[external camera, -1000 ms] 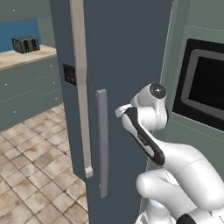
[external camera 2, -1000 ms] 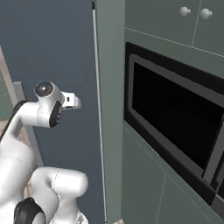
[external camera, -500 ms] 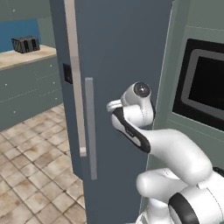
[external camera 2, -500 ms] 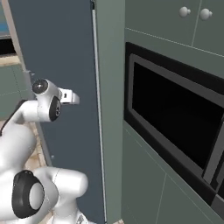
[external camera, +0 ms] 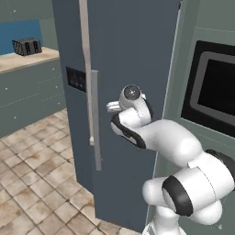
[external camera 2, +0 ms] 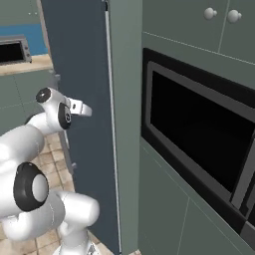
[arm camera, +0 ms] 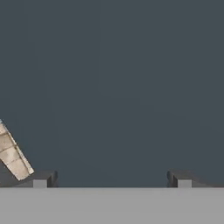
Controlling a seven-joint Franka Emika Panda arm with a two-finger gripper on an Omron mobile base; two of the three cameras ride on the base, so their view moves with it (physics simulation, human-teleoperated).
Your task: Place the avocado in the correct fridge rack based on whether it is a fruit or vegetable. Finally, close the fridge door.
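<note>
jaws (arm camera: pixel 112 177) spread wide, holding nothing, tips directly facing the fridge door (external camera: pixel 133 69) outer face. door looks nearly shut, so closing appears to be the remaining step. avocado position cannot be told; presumably inside.

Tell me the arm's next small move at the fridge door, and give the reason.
Probably push a little further forward against the fridge door. The gripper faces the door's plain slate outer face up close, its fingers spread with nothing between them. In the left base view the door's handle edge stands forward of the neighbouring door with the display, so it looks not fully shut.
</note>
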